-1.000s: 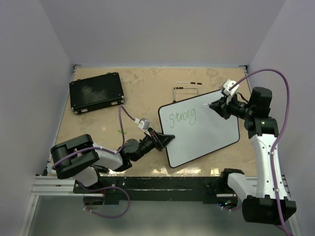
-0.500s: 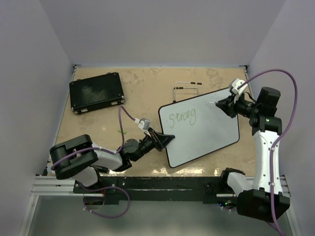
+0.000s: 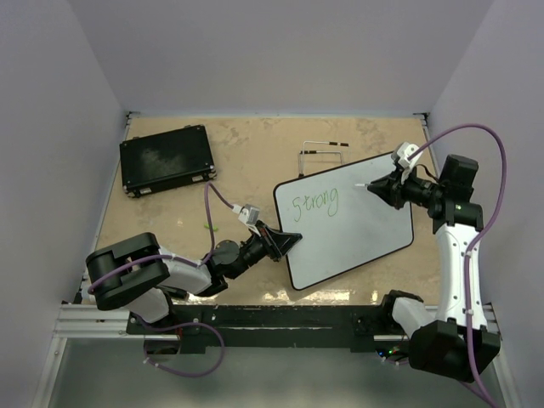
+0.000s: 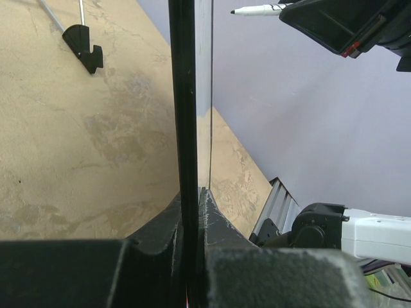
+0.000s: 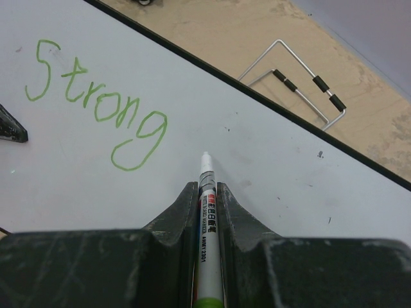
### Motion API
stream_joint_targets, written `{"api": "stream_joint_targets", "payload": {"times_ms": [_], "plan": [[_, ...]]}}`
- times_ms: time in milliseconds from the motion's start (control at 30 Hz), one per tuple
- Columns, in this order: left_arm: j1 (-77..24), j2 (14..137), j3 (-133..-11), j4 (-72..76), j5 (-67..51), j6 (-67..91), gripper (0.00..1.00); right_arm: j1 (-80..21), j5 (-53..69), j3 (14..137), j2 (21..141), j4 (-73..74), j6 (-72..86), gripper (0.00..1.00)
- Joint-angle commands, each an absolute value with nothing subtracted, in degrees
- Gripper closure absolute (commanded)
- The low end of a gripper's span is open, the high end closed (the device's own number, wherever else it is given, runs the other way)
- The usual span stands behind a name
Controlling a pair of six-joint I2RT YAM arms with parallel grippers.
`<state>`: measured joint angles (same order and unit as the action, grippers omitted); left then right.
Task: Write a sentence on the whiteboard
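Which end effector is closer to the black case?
Left. The left end effector grips the whiteboard edge, right of the case; the right end effector holds a marker farther right.

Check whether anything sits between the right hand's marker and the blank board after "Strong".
Nothing visible does. The marker in the right hand points at bare whiteboard just past "Strong"; the left hand clamps the board's left edge, clear of it.
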<state>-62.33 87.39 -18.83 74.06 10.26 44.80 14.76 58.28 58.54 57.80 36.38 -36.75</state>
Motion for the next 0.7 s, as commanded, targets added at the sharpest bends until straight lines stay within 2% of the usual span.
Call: {"api": "stream_joint_targets", "payload": {"times_ms": [0, 667], "plan": [[-62.58, 86.40, -18.02, 73.74, 9.14, 38.94, 1.00, 15.03, 60.64, 57.57, 56.95, 33.41, -35.16, 1.00], [-62.58, 86.57, -18.72, 73.39, 8.79, 38.41, 1.00, 14.07, 55.81, 54.41, 58.80, 24.35, -27.60, 1.00]]}}
